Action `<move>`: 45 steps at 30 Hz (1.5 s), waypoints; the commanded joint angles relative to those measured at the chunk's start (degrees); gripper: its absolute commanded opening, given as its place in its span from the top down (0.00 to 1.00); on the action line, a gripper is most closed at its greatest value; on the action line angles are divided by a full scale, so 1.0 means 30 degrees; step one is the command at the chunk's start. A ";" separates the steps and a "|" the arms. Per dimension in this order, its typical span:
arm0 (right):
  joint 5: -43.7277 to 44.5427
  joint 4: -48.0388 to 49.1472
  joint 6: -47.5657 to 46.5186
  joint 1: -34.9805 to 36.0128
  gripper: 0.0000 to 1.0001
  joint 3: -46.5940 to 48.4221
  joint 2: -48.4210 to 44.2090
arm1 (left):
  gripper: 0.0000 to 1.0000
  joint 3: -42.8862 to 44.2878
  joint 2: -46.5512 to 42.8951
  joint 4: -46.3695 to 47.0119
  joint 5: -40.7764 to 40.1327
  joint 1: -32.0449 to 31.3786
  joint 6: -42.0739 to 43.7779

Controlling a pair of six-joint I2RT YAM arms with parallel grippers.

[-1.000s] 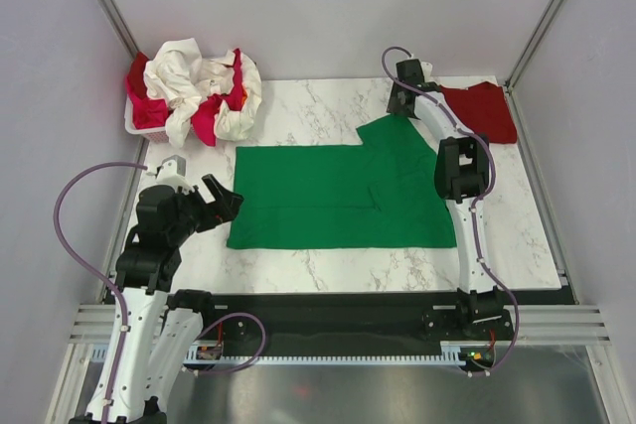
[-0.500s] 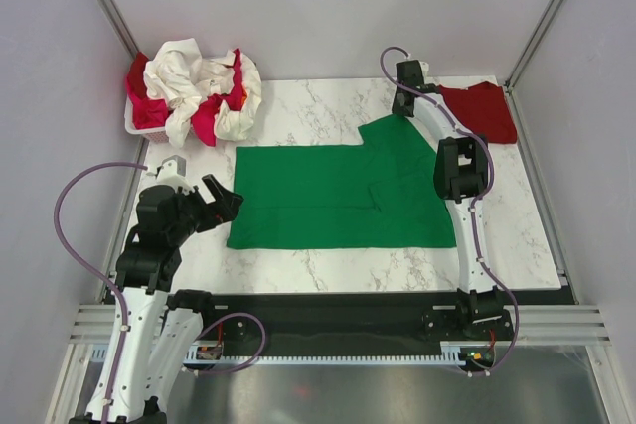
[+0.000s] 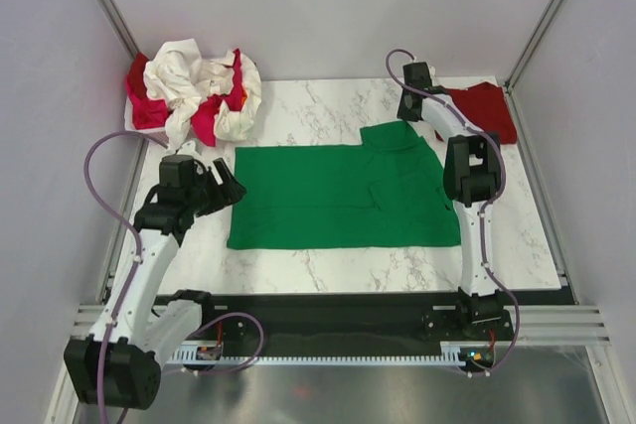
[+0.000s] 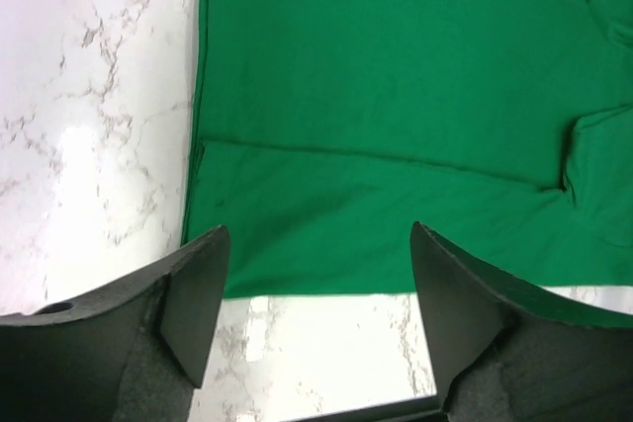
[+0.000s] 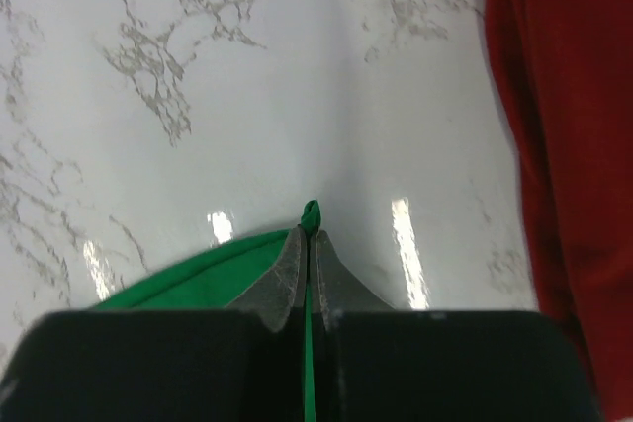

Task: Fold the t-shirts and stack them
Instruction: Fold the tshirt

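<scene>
A bright green t-shirt lies spread flat in the middle of the marble table, partly folded. My right gripper is at its far right sleeve, shut on a pinch of the green cloth; the right gripper shows the fabric squeezed between its fingertips. My left gripper hovers open at the shirt's left edge, and the left wrist view has the left gripper above the green t-shirt near its front left corner, holding nothing. A dark red t-shirt lies at the far right.
A white basket at the far left corner holds a crumpled cream-white t-shirt and a pinkish red t-shirt. The dark red t-shirt lies just right of my right gripper. Grey walls enclose the table.
My right gripper has shut on the green sleeve and drawn it slightly right. The left arm has reached forward, closer to the shirt's left edge, its jaws a little narrower.
</scene>
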 commanded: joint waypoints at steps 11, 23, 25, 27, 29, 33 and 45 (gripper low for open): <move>-0.2837 0.0852 0.0580 -0.0076 1.00 -0.5571 -0.6695 | 0.36 0.3143 1.0102 1.0354 -0.3922 0.0055 0.0649; -0.3628 0.1381 0.0581 -0.0046 1.00 -0.7215 -0.8483 | 0.34 0.4753 1.5559 1.4555 -0.4422 0.0055 0.2614; -0.3746 0.1439 0.0610 -0.0046 1.00 -0.7244 -0.8542 | 0.32 0.5221 1.6320 1.4644 -0.4393 0.0054 0.2790; -0.3951 0.1497 0.0698 -0.0075 1.00 -0.7332 -0.8659 | 0.31 0.6095 1.6935 1.4064 -0.3955 0.0141 0.3055; -0.4097 0.1585 0.0756 -0.0075 1.00 -0.7391 -0.8689 | 0.30 0.6510 1.7434 1.3855 -0.3720 0.0142 0.3085; -0.4098 0.1615 0.0844 -0.0075 1.00 -0.7479 -0.8660 | 0.29 0.8704 1.8809 1.1692 -0.2959 0.0201 0.2472; -0.5211 0.1790 0.0962 -0.0046 1.00 -0.7742 -0.9392 | 0.27 0.9444 2.0570 0.7291 -0.0673 0.1050 -0.1632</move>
